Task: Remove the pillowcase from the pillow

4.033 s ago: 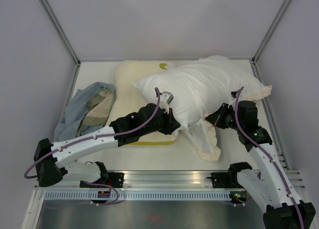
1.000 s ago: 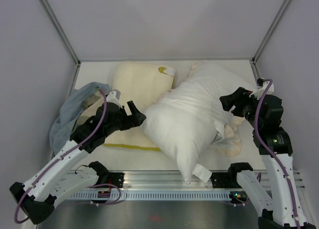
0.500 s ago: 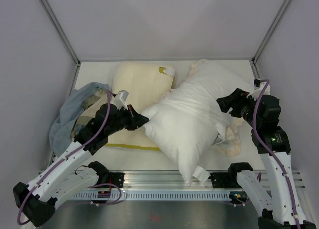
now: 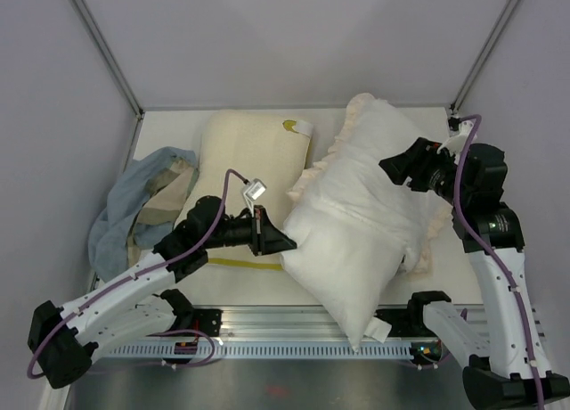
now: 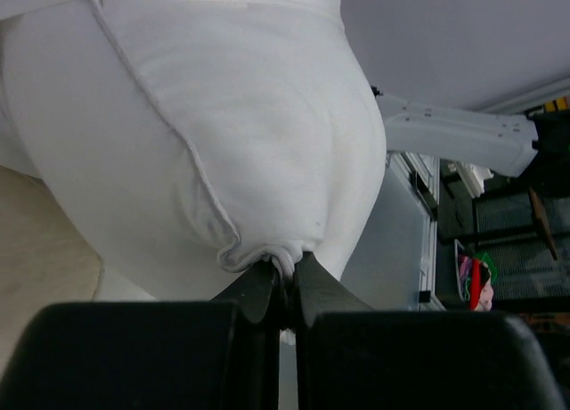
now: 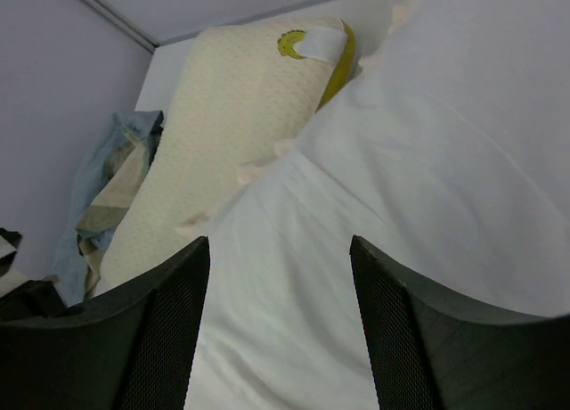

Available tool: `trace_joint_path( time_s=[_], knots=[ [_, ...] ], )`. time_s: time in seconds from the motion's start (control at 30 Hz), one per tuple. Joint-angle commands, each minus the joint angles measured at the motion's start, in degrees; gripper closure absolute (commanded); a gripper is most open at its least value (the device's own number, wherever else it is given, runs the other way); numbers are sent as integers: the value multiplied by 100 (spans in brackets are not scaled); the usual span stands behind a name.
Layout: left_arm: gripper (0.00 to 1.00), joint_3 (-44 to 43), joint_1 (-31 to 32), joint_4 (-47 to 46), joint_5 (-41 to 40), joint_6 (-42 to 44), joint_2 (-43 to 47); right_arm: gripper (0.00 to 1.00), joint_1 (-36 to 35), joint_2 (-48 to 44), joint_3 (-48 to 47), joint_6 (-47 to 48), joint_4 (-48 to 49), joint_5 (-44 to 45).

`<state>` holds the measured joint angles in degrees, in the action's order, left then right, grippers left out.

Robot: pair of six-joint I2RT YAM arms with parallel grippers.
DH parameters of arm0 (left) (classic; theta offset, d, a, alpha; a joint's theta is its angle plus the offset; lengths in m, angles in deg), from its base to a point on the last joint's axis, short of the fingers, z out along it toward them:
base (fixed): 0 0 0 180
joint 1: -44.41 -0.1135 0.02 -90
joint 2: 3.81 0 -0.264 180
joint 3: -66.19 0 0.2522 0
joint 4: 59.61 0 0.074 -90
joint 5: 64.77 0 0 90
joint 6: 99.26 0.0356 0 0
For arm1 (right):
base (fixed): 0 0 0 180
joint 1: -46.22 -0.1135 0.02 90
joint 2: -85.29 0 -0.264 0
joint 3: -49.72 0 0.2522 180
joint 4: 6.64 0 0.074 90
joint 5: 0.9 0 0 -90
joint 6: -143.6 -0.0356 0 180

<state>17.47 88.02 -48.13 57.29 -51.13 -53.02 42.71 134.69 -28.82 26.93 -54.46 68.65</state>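
white pillow: on the table, pressed against the cream-yellow pillow's right side.
pillowcase: still over the white pillow's far part, cream frill along its edges, right of the cream-yellow pillow.
left hand: clamped tight on a pinch of white pillow fabric, by the cream-yellow pillow's near right corner.
right hand: fingers spread wide, holding nothing, well right of the cream-yellow pillow.

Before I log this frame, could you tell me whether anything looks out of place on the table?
Yes: the pillow lies diagonally, its near corner hanging past the front edge of the table over the rail, with the pillowcase still over its far part.
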Motion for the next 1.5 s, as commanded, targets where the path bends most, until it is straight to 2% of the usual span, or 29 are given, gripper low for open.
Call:
trace_joint_path(
  time_s=[0.0,0.07,0.23,0.33,0.37,0.4,0.43,0.6,0.73,0.9,1.07,1.27,1.37,1.47],
  knots=[
    [98,-248,401,191,127,450,-185,29,8,86,-518,198,207,-705],
    [98,-187,569,413,-146,486,-159,29,-105,253,-545,207,181,-1003],
    [98,6,595,431,-349,399,-141,29,-597,359,-431,206,181,-1023],
    [98,59,587,343,-366,337,-211,31,-1176,780,-606,513,-257,-725],
    [98,51,587,343,-358,337,-264,32,-1622,938,-668,593,-389,-506],
    [98,42,595,360,-358,337,-343,32,-1836,913,-668,620,-495,79],
    [98,42,595,360,-392,328,-370,31,-2186,765,-607,628,-444,215],
    [98,42,595,316,-367,328,-563,31,-2847,859,-414,655,-522,382],
    [98,33,604,316,-366,328,-642,31,-3716,1018,-273,672,-619,1348],
    [98,-11,631,413,-349,328,-572,31,-4166,1343,-1,708,-733,2009],
    [98,-2,622,457,-375,363,-519,30,-4781,1730,-44,532,-1005,3736],
    [98,-2,631,439,-323,381,-484,26,-5274,2353,-246,251,-1173,5110],
    [98,50,622,431,-296,337,-414,31,-5274,2547,-272,102,-998,5788],
    [98,156,631,457,-270,302,-265,42,-5274,2758,-413,5,-883,6280]
  ],
)
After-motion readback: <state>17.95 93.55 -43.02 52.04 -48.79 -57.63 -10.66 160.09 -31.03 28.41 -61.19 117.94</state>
